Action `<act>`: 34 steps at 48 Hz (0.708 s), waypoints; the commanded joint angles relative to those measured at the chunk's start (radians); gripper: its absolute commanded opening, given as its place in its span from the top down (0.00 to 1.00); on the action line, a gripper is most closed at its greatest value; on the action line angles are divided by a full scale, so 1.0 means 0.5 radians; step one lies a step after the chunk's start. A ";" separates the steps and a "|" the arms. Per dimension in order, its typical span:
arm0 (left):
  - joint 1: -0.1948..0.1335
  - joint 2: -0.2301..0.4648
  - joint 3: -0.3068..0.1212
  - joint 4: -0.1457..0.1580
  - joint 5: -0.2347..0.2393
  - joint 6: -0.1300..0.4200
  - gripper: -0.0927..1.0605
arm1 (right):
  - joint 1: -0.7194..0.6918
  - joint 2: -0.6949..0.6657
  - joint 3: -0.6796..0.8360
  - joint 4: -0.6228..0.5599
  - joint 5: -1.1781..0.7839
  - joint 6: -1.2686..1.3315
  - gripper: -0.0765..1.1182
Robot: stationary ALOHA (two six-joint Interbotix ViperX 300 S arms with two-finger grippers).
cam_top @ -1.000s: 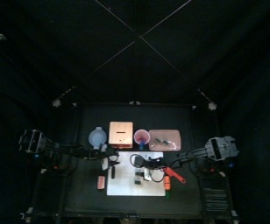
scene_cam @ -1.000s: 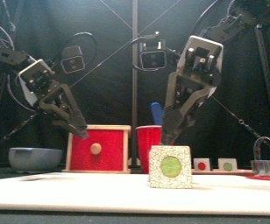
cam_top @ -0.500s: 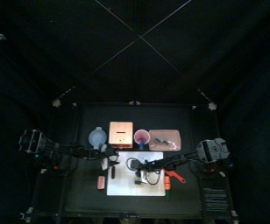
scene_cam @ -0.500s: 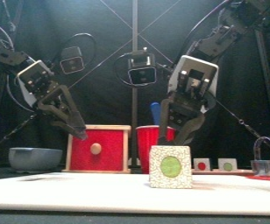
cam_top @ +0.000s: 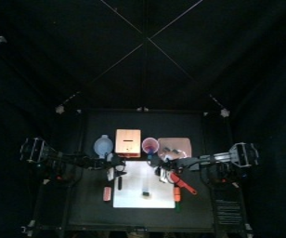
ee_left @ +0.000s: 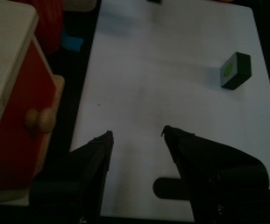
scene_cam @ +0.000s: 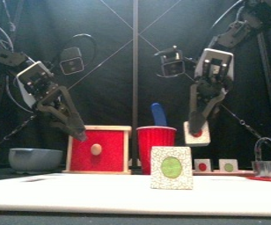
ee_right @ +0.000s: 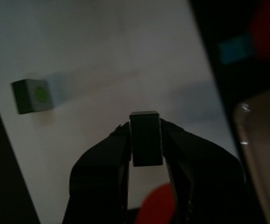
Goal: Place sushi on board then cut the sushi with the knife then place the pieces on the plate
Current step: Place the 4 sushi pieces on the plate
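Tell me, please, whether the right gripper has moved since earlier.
Yes: in the front view, the right gripper, holding a sushi piece, has shifted right, past the red cup.

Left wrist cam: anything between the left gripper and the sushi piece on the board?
Nothing. The left wrist view shows only bare white board between the open left gripper and the sushi piece.

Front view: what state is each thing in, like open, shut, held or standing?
Right fingers: shut on held sushi piece, up in the air.
Left fingers: open, empty.
Standing sushi piece: upright on the white board.
Red drawer: shut.
Red cup: upright, blue knife inside.
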 commanded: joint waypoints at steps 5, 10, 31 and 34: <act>0.006 -0.006 -0.018 0.000 -0.006 -0.003 0.17 | -0.390 -0.371 0.230 -0.040 0.086 -0.006 0.46; 0.009 -0.006 -0.021 0.000 -0.006 -0.003 0.17 | -0.635 -0.469 0.334 -0.086 0.086 -0.006 0.46; 0.021 -0.003 -0.034 0.000 -0.006 -0.003 0.17 | -1.129 -0.270 0.500 -0.245 -0.221 -0.006 0.46; 0.028 -0.003 -0.034 0.000 -0.006 -0.003 0.17 | -1.147 -0.218 0.494 -0.245 -0.258 -0.006 0.45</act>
